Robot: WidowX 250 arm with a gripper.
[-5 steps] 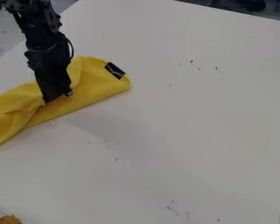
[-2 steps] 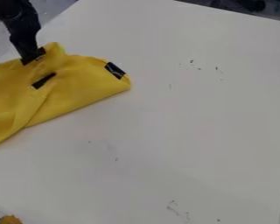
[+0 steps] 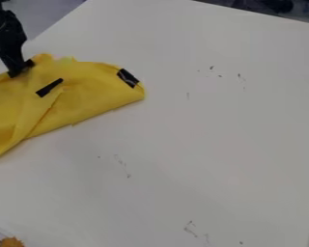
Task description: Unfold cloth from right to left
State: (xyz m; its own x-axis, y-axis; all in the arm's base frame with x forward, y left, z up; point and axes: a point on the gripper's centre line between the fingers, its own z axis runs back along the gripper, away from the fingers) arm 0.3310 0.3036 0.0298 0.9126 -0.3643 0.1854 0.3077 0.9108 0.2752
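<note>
White table (image 3: 202,135) marked with small dark scuffs (image 3: 210,67). Grey floor (image 3: 50,12) seen beyond its upper-left edge, dark clutter (image 3: 276,6) past the top right. Small orange-brown thing (image 3: 11,242) seen at the bottom-left corner.

Yellow cloth (image 3: 86,94) laid at the left of the table, folded and creased, cut off by the view's left edge. 2 black patches seen on it: 1 near the right end (image 3: 127,77), 1 nearer the middle (image 3: 49,88).

Vs 0.4 s ago: gripper (image 3: 21,69) moved left and slightly down, cloth's raised top peak shifted left and lowered. Right end unmoved.

Jaws: set at the cloth's upper-left edge, touching it. Spread or pinch can't be told.
</note>
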